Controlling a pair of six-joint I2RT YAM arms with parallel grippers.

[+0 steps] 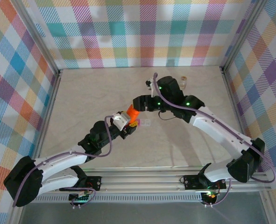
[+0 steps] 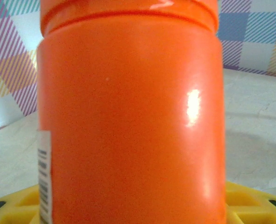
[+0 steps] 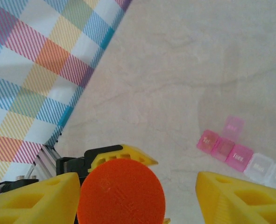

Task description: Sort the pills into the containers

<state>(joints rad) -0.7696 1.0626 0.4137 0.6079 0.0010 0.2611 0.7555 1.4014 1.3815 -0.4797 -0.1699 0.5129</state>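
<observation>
- Left gripper: we see it clamped on the orange bottle. The bottle's wall stands right in front of its wrist camera, between the yellow fingers. A barcode label runs down the bottle's left edge there.
- Right gripper: its yellow fingers stand spread on either side of the bottle's round top. One finger sits just beside the top, and we cannot tell whether it touches. The other stands apart, with bare counter showing in the gap.
- Pill box: it lies flat on the counter, on the near side of the right gripper's tip. From overhead it is just beside the left gripper's tip.
- Its compartments run in a row, pink at one end and clear at the other, and one pink lid stands raised.
</observation>
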